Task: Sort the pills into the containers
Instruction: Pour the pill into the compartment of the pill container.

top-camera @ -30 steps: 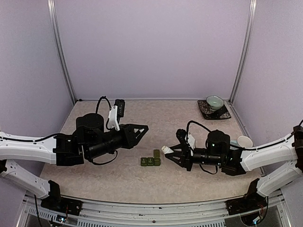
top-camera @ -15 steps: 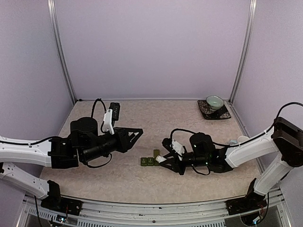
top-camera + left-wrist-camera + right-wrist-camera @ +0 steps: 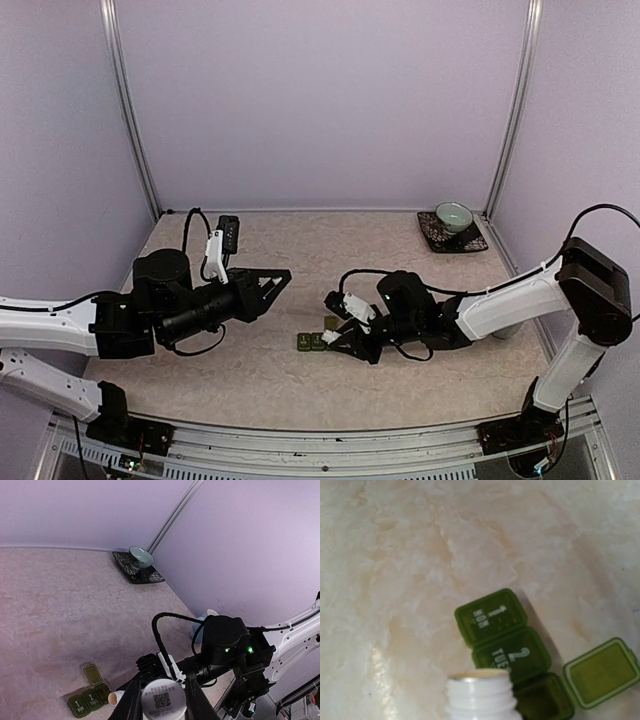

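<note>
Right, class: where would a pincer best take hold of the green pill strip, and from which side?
Probably across the pill strip at its two closed cells, MON and TUE, straight down from above, a finger on each long edge. It lies low and flat, so only those edges offer purchase. Avoid the third cell: its open lid juts sideways and the bottle hangs over it.

Left gripper (image 3: 162, 699), bottom centre: fingers (image 3: 131, 706) clamped on white cap (image 3: 163, 706) bearing square code. Lower left: containers (image 3: 86, 700), dark green strip, lids marked 1 and 2 closed, third lid (image 3: 92, 673) flipped open. White bottle (image 3: 116, 697), mouth just beside strip, at tip of right arm (image 3: 225, 641). Far corner: green bowl (image 3: 140, 556) on dark saucer (image 3: 150, 576). Pale blue mug (image 3: 199, 630) partly behind right arm. Marbled table (image 3: 60, 605).
</note>
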You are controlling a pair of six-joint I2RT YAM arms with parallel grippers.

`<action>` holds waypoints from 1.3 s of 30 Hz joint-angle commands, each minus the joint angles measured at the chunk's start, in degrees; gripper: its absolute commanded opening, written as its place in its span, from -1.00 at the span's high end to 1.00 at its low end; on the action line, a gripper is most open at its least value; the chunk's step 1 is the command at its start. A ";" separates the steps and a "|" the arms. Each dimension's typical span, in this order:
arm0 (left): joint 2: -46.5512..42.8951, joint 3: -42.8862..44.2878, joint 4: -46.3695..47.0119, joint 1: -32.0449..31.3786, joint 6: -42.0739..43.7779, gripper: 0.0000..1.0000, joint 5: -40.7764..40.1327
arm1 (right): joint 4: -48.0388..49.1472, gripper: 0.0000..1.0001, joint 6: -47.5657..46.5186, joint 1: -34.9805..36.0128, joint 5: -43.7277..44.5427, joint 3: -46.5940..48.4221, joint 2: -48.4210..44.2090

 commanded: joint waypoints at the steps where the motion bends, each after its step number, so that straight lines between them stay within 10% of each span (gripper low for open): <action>1: -0.95 -0.76 -0.42 0.36 0.97 0.68 -0.89 | -7.58 1.00 -1.24 -0.38 0.65 3.46 1.09; 39: -0.91 -1.69 0.34 0.43 0.20 0.68 -0.78 | -25.67 1.00 -3.49 -0.83 6.64 12.55 2.54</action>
